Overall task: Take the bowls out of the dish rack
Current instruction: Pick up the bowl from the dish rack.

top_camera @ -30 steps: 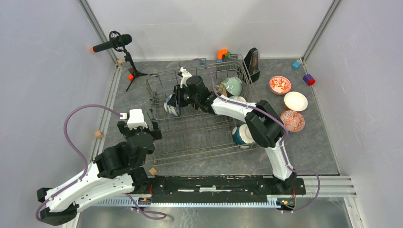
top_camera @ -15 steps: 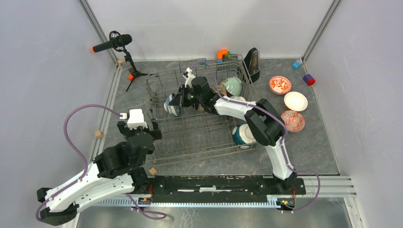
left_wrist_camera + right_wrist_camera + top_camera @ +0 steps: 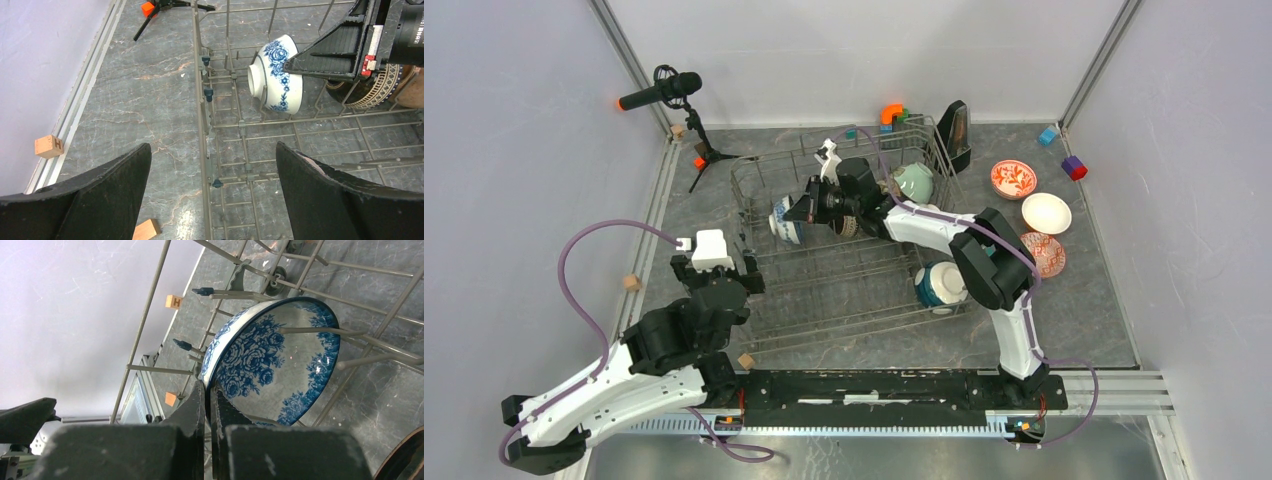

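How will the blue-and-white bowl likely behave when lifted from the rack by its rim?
Probably stiff and breakable: the bowl looks like glazed ceramic. Its glossy rim may slip, since the right fingers pinch only a thin edge. It stands on edge between tines of the rack, so it could swing or snag coming out.

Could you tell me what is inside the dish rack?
Blue-white bowl in the right claw, mint bowl, teal bowl; the arm partly covers a striped bowl and maybe others.
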